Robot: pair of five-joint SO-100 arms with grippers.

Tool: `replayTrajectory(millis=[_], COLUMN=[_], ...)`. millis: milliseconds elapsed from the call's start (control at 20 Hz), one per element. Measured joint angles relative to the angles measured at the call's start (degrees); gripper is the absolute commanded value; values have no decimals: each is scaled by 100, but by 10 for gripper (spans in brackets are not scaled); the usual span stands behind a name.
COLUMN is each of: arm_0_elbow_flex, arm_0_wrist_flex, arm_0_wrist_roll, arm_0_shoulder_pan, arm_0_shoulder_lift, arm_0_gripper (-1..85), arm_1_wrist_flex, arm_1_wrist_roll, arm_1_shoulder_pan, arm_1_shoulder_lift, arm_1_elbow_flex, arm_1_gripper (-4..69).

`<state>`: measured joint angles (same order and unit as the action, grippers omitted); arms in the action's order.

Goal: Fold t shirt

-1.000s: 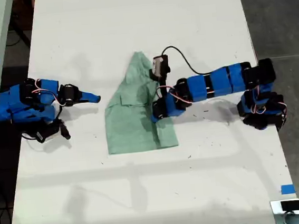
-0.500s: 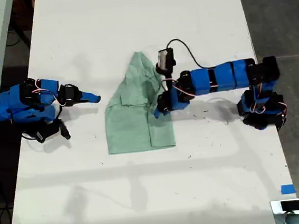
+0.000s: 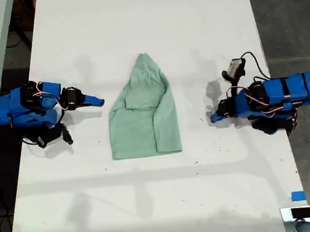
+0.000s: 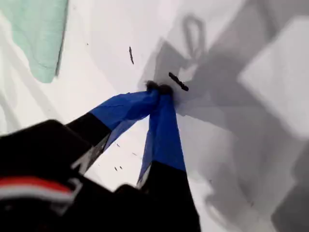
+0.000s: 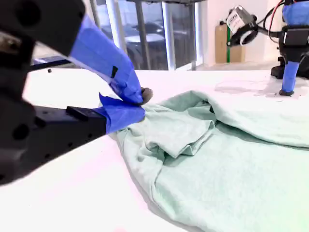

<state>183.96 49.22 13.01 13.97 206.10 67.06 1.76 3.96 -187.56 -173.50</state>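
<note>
Exterior view: white table point(image 3: 152, 204) bears the t shirt point(image 3: 144, 117), grey floor point(image 3: 293, 15) beside.

T shirt point(image 3: 143, 117) flat on table point(image 3: 136, 30), between both arms.

White table point(image 3: 134, 19), blue tape point(image 3: 298, 196) at the exterior view's lower right, dark floor point(image 3: 287, 10).
</note>
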Motion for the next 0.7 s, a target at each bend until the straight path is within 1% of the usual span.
replayTrajectory(millis=[50,400,550,700], arm_0_elbow_flex=[0,0,0,0], arm_0_wrist_flex=[0,0,0,0], arm_0_wrist_roll=[0,0,0,0], arm_0_shoulder_pan=[9,0,-9,-9], arm_0_shoulder_lift=[0,0,0,0], arm_0_gripper=[-2,-2,-2,-2], arm_1_wrist_flex=[343,316,316,316], arm_1_wrist_roll=[-79,-123,281,308], arm_1_shoulder_pan=[-35,-70,-422,-369], arm_1_shoulder_lift=[-738,-1222,-1222,-1222], arm_1_elbow_flex=[-88,-141,-141,-149], arm_1_gripper=[-10,-10,-10,-11])
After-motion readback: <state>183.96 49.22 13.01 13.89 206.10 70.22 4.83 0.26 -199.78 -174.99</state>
